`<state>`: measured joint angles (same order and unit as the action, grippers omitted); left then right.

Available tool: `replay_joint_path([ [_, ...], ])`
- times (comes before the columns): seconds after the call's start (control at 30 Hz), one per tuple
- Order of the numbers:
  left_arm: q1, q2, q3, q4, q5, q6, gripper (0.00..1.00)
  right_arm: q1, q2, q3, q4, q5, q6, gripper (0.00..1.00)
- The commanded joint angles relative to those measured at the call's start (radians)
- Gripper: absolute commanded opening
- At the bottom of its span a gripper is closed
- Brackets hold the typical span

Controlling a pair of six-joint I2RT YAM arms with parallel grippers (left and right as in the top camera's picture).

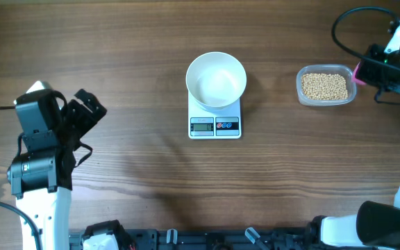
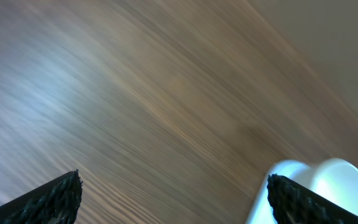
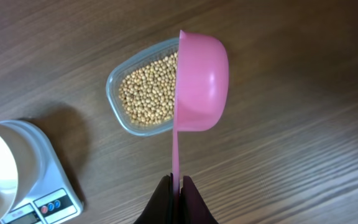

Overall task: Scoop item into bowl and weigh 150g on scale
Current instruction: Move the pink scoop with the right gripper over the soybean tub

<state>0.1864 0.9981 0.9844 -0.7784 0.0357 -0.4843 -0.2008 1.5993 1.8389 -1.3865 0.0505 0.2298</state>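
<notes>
Many small hard beans, light and apt to roll, lie at three o'clock of the scale. Gripping the stiff scoop by its thin handle, the right end effector is clamped tight; the left end effector gapes empty.

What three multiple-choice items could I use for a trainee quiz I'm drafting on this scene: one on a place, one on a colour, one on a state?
1. Where does the bowl stand?
A. on the bare table
B. on the scale
C. on a shelf

2. What colour is the scoop?
A. blue
B. green
C. pink

3. How is the right hand?
A. shut on the scoop's handle
B. open and empty
C. gripping the bowl

Answers:
1 B: the overhead view shows the bowl sitting on the scale, just behind its display.
2 C: the right wrist view shows the scoop plainly pink.
3 A: the right wrist view shows it pinched together on the thin pink handle.
</notes>
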Motion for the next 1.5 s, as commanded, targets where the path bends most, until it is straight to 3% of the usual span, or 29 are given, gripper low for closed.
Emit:
replay_joint_path([
  [0.0, 0.006, 0.005, -0.001, 0.001, 0.209, 0.005, 1.00, 0.002, 0.002, -0.001, 0.013, -0.004, -0.142, 0.04],
  [0.33, 0.006, 0.005, -0.001, -0.050, 0.241, 0.005, 1.00, 0.001, 0.019, -0.003, 0.013, -0.107, -0.409, 0.04],
  [0.7, 0.006, 0.005, -0.001, -0.049, 0.241, 0.005, 1.00, 0.001, 0.048, -0.136, 0.067, -0.097, -0.417, 0.04],
  [0.93, 0.006, 0.006, -0.001, -0.048, 0.240, 0.005, 1.00, 0.001, 0.048, -0.145, 0.127, -0.087, -0.519, 0.04],
  [1.47, 0.006, 0.006, -0.001, -0.048, 0.233, 0.005, 1.00, 0.002, 0.084, -0.146, 0.193, 0.056, -0.462, 0.05],
])
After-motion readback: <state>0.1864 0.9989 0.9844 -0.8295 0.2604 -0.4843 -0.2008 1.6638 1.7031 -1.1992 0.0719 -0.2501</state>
